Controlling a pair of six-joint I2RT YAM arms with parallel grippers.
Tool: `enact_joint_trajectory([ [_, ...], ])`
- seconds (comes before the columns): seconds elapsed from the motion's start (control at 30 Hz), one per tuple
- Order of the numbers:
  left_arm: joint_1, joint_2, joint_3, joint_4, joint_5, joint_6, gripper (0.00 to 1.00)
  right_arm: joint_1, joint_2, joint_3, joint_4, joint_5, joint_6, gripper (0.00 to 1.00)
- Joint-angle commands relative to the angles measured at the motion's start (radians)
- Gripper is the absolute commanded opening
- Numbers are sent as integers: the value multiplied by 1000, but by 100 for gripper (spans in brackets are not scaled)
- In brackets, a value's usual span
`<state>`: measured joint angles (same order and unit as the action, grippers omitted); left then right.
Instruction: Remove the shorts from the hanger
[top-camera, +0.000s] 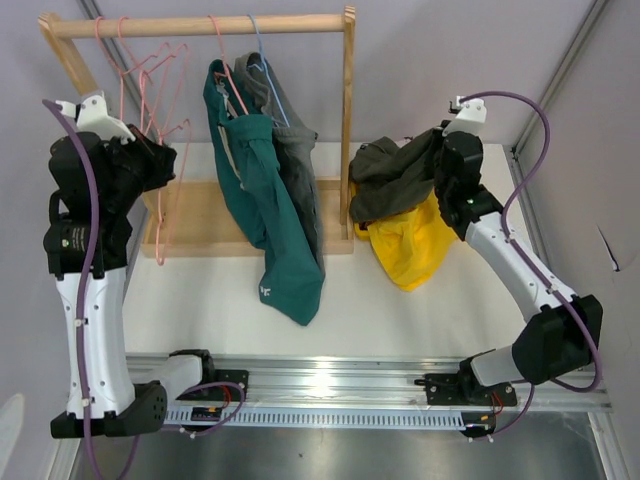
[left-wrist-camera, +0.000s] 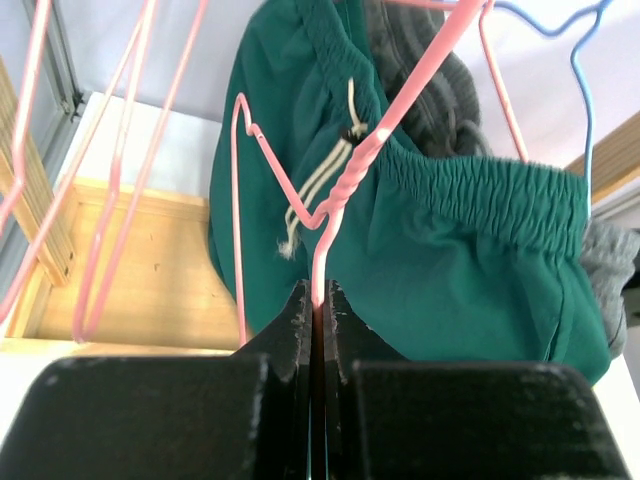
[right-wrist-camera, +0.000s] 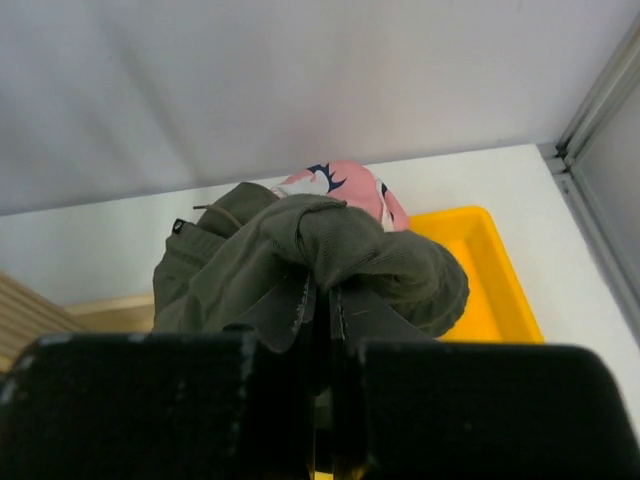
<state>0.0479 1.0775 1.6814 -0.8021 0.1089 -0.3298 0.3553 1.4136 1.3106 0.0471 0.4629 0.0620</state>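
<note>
Olive cloth shorts (right-wrist-camera: 385, 250) pinched by closed right gripper (right-wrist-camera: 322, 292), presumably for piling; left gripper (left-wrist-camera: 316, 296) clamped on pink wire hanger (left-wrist-camera: 355, 168), steadying.

Left hand (left-wrist-camera: 318, 300) is hemmed in: the empty pink hangers (top-camera: 150, 80) crowd its left, and the teal shorts (top-camera: 270, 200) hang just to its right with the grey shorts (top-camera: 297, 150) behind. Only a narrow gap shows under the rail (top-camera: 200, 24) between them. The right post (top-camera: 347, 120) walls off the far side. Olive shorts (top-camera: 395, 175) and yellow shorts (top-camera: 415, 245) are heaped against it, the right hand (right-wrist-camera: 322, 300) pinching the olive pair. There is free passage across the front desk (top-camera: 190, 310).
</note>
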Motion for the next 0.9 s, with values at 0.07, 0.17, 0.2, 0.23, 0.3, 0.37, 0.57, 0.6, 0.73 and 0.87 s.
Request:
enact_joint_trajectory([
  [0.07, -8, 64, 142, 21, -25, 20, 0, -29, 82, -97, 79, -29, 157, 2],
  [0.17, -8, 96, 201, 27, -25, 12, 0, -36, 157, -142, 51, -112, 211, 96],
  [0.2, -8, 126, 215, 27, -20, 8, 0, -35, 168, -154, 47, -127, 244, 99],
  [0.23, -8, 142, 239, 30, -15, 6, 0, -30, 171, -195, 46, -133, 262, 99],
  [0.3, -6, 189, 273, 43, -2, 3, 0, -7, 151, -255, 75, -133, 303, 99],
  [0.37, -8, 223, 323, 58, 11, 0, 0, 20, 96, -354, 117, -129, 321, 99],
  [0.57, -8, 404, 529, 84, 28, -12, 0, 240, -45, -542, 131, 21, 340, 99],
  [0.6, -8, 432, 550, 77, 29, -15, 0, 288, -59, -559, 126, 35, 349, 99],
  [0.73, -8, 556, 652, 78, 25, -17, 0, 362, -131, -628, 105, 68, 377, 99],
  [0.87, -8, 628, 701, 75, 28, -21, 0, 409, -186, -640, 48, 106, 366, 99],
])
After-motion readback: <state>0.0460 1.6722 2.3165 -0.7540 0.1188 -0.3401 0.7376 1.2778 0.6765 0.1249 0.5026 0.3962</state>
